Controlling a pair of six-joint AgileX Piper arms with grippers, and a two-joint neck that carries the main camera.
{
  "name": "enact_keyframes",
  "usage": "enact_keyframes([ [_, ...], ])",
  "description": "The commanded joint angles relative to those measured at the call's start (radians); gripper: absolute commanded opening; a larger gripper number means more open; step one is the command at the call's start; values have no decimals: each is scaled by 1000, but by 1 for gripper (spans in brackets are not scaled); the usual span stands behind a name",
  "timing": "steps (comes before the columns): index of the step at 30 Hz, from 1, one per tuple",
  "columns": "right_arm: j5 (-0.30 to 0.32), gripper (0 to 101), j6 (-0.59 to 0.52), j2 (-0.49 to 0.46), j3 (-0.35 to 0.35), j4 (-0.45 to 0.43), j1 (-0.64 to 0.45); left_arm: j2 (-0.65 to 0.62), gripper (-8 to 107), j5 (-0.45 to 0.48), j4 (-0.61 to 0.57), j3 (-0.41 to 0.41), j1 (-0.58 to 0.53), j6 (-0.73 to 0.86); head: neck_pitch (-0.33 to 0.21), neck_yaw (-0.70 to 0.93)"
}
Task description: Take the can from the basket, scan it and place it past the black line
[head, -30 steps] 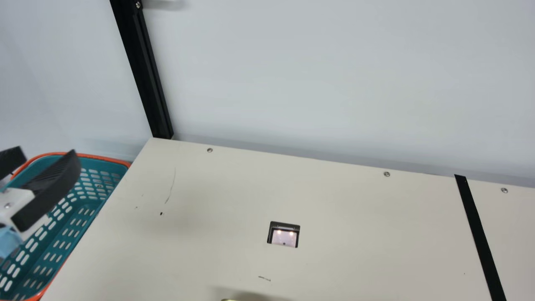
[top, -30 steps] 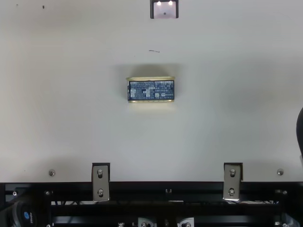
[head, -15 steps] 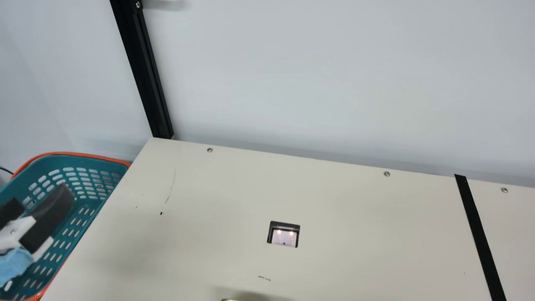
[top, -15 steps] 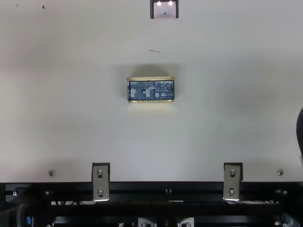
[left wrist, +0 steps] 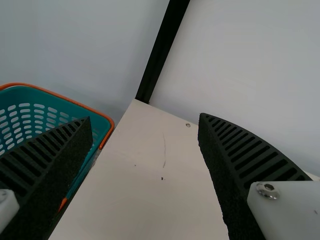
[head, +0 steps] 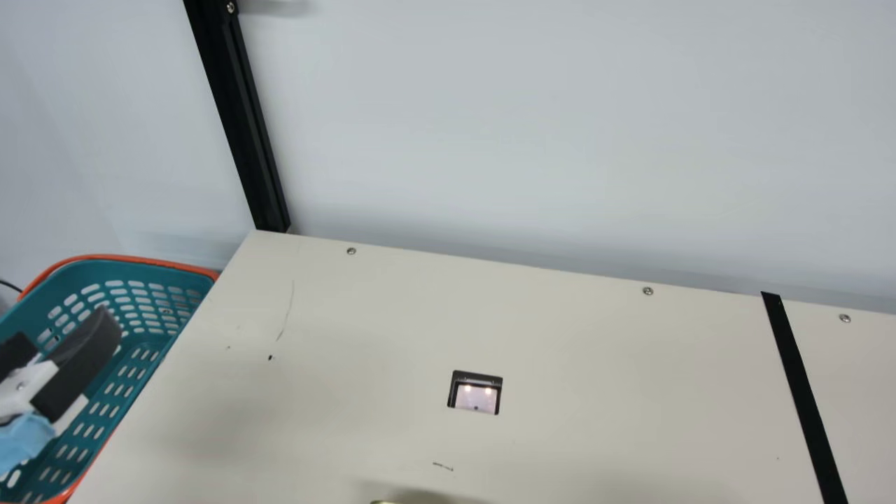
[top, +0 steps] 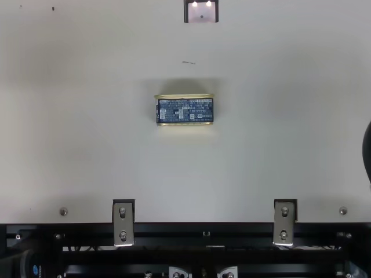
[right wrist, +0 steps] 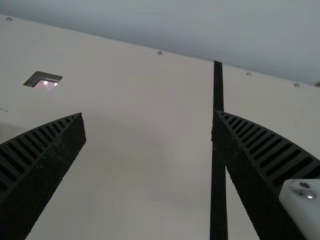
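Apparently out of the basket [head: 140, 261] and down on the tabletop [head: 595, 392]: see the can [top: 185, 110] in the top view, on the near side of the scanner window [head: 476, 397], short of the black line [head: 802, 392]. Looks laid on its side, printed panel up. Probably set midway for a handover, and turned so as to offer a flat-sided grip to the right claw [right wrist: 148, 116]. Cannot tell whether scanned; judge a lift to the scanner window as next, with a missed code as the risk.

Left claw [left wrist: 144, 120]: released, spread wide, nothing in its grasp. Seen against the basket in the main view, perhaps held there to leave the middle free. Right claw: likewise released and empty, aimed between scanner window and black line, likely spread to clear the can.

Compare views. From the top view, get the printed panel and both gold rims; from the main view, a gold sliver at the bottom edge, plus basket, scanner window and black line together. From the right wrist view, trace the black line passing behind one finger.
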Motion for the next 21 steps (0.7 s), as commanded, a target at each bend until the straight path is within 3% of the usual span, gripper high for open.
enact_keyframes([
  [1, -9, 101, -49, 108, -61, -17, 74, 0, 90, 0, 0, 0, 0, 0, -32, -4],
  [11, 41, 101, -281, 386, -290, -22, 311, 0, 90, 0, 0, 0, 0, 0, -32, -4],
  [21, 173, 101, -659, 577, -421, 175, 378, 0, 90, 0, 0, 0, 0, 0, -32, -4],
])
